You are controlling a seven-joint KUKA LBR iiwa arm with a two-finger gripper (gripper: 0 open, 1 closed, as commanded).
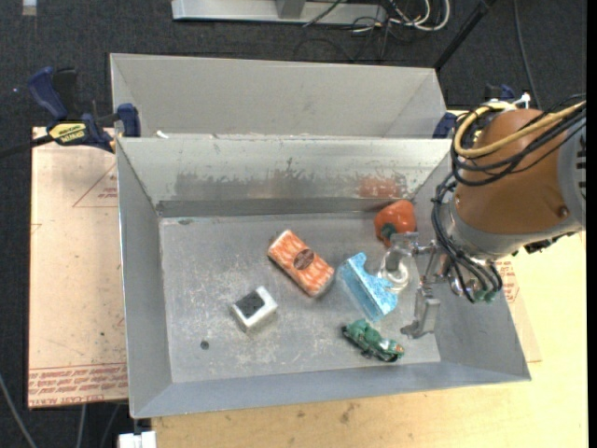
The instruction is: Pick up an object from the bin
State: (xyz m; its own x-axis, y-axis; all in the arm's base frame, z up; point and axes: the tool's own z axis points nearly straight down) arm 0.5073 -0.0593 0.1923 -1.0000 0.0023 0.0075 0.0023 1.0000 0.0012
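The gripper (409,297) is beside the right end of the pale blue block (364,287), and the small green thing (373,340) is too small to identify.

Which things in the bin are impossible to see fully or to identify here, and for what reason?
1. The orange-red round thing by the back wall: its lower edge is covered by the gripper, and its kind is unclear.
2. The dark green thing near the front: too small to identify.

Block (300,262) centre; cube (254,307) front-left of it; wedge (367,287) right, toy (373,340) before it
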